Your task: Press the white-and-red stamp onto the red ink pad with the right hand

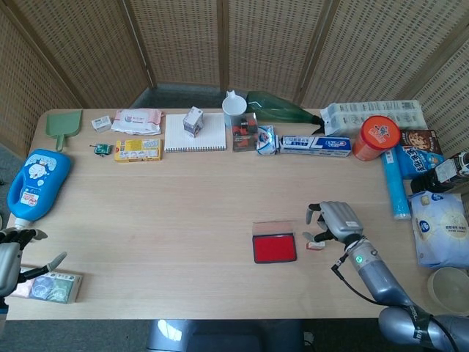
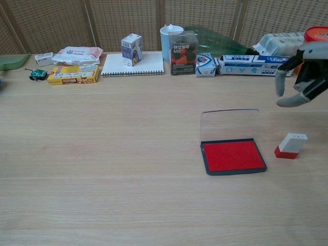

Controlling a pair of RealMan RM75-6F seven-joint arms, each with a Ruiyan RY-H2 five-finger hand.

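Ink fills the tray of the open red ink pad (image 2: 233, 156), its clear lid (image 2: 229, 124) standing up at the far side; the pad lies below and to the left of the right robot hand (image 2: 302, 77). That robot hand hangs raised above the bench (image 2: 102, 154) with its fingers (image 2: 280, 84) apart and curved downward, holding nothing. The white-and-red stamp (image 2: 290, 145) stands on the bench beneath the hand, clear of the fingers, just right of the ink pad and apart from it. Beyond the hand, along the far edge, run a toothpaste box (image 2: 254, 65), an orange canister (image 2: 315, 37) and a white cup (image 2: 170, 41). Open wood stretches leftward from the hand and pad across the middle of the bench. The left robot hand (image 1: 9, 258) sits at the near left corner in the head view, fingers apart, empty, beside a small packet (image 1: 53, 286).
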